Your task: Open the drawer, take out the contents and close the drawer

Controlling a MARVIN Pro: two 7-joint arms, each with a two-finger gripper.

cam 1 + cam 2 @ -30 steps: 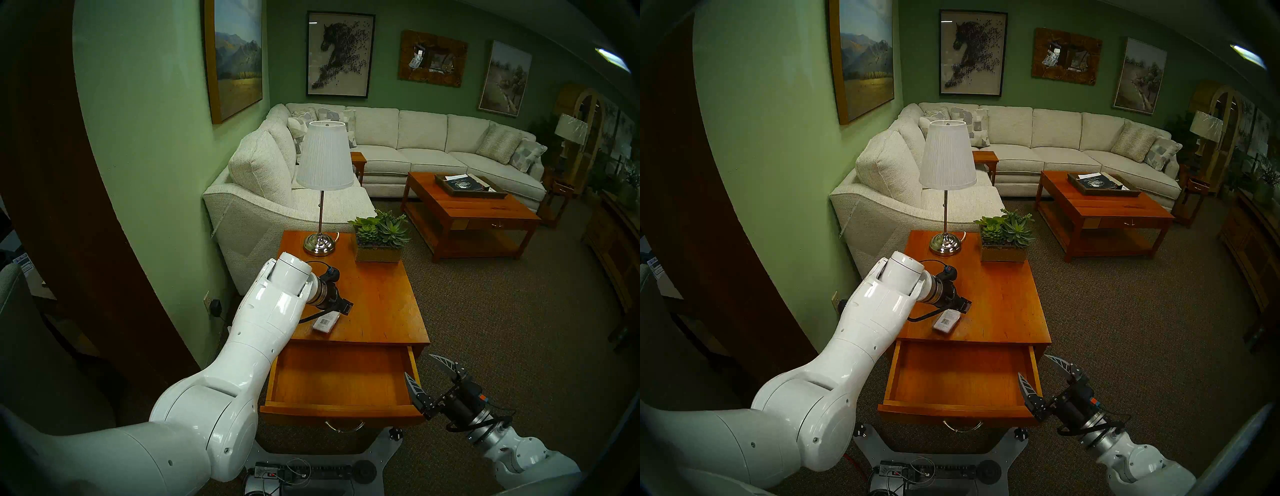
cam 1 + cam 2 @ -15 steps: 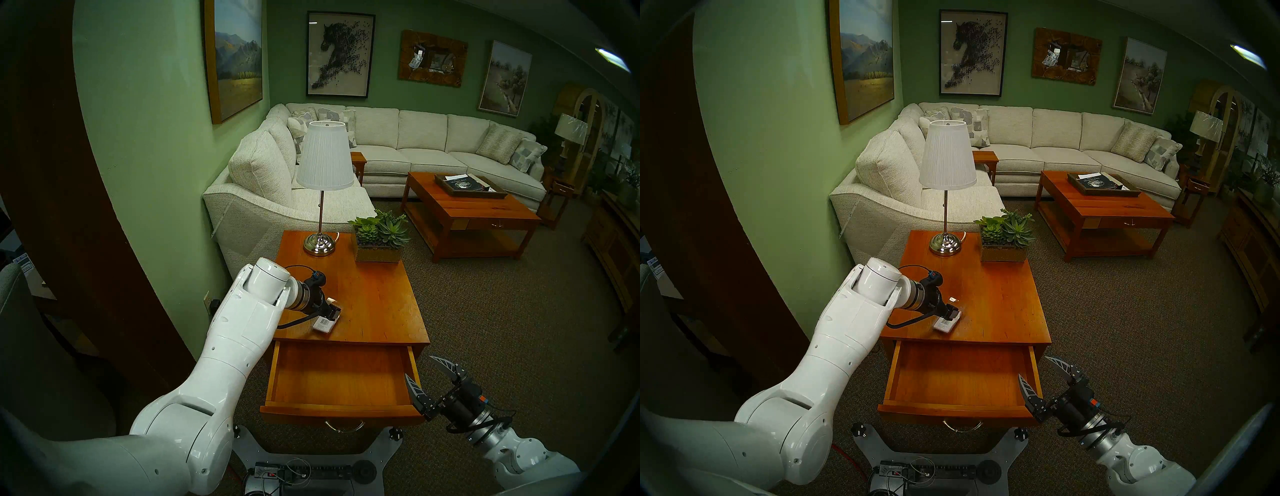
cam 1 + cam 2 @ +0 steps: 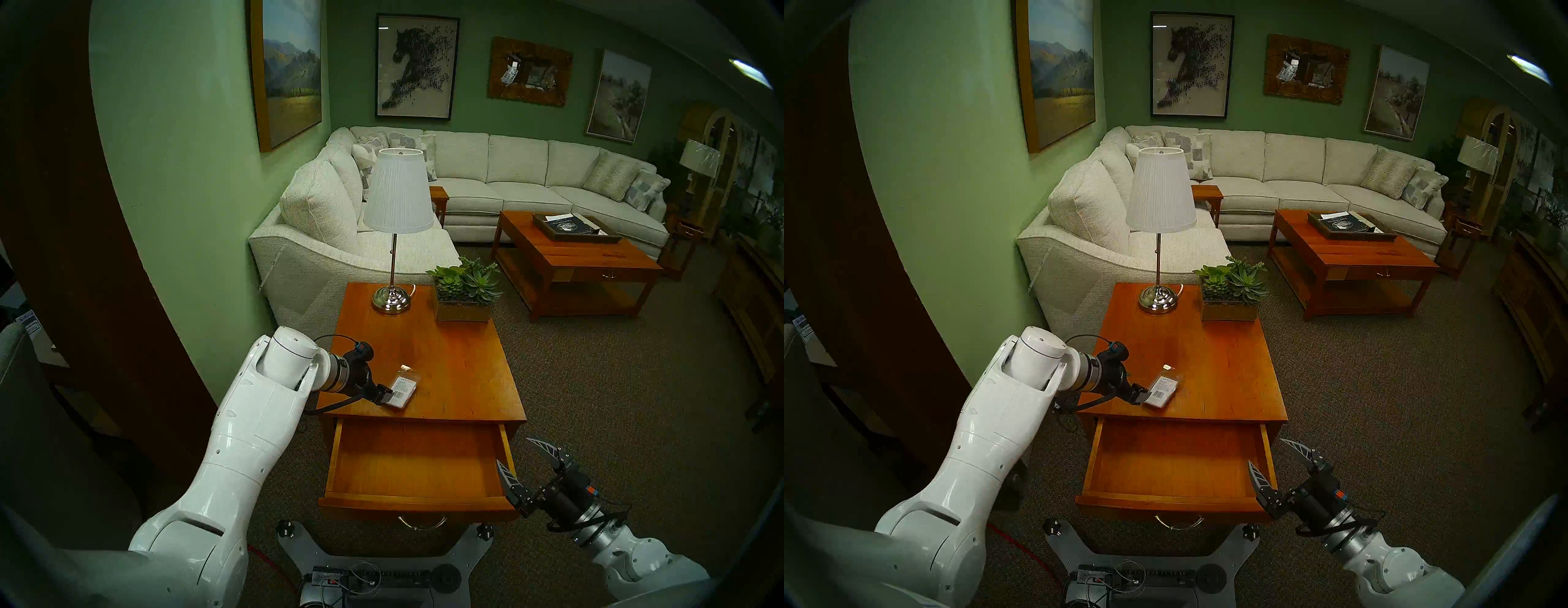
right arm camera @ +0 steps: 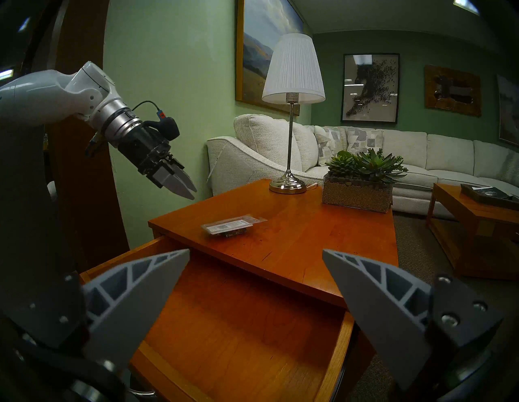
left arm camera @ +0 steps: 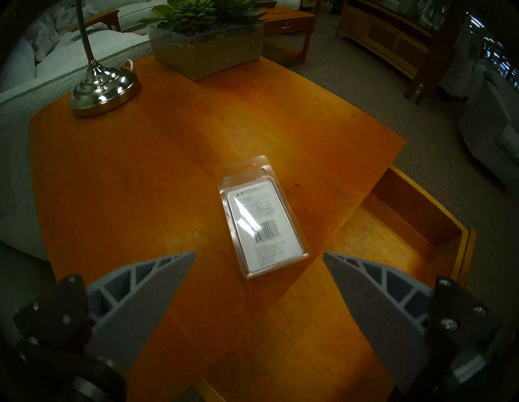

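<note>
Head stereo left view: an orange-brown wooden table [image 3: 445,365] is seen from above on brown carpet, with its drawer [image 3: 418,501] pulled fully out toward the camera. The drawer's lighter wooden floor is bare, and a curved silver handle [image 3: 422,523] is centred on its front.

The packet [image 3: 402,391], clear plastic with a white barcode label, lies flat on the tabletop near the front left corner, just behind the front edge and above the open drawer. Its hang tab points toward the back of the table.

The left hand [image 3: 384,395] is held just left of the packet, above the table's left edge. In the left wrist view its two grey fingers [image 5: 157,283] are spread wide with nothing between them, and the packet [image 5: 262,221] is seen ahead of the tips. From the right wrist view the left hand [image 4: 182,185] appears to hang clear above the tabletop, though the gap is hard to judge.

The right hand [image 3: 524,465] is placed at the drawer's front right corner, its fingers wide apart and empty. One finger is seen over the drawer's right wall; the other is outside it, over carpet.

A lamp [image 3: 392,293] and a succulent planter [image 3: 464,297] stand at the table's back edge, well apart from the packet. The middle and right of the tabletop are bare wood. A pale sofa [image 3: 322,254] lies behind the table.
</note>
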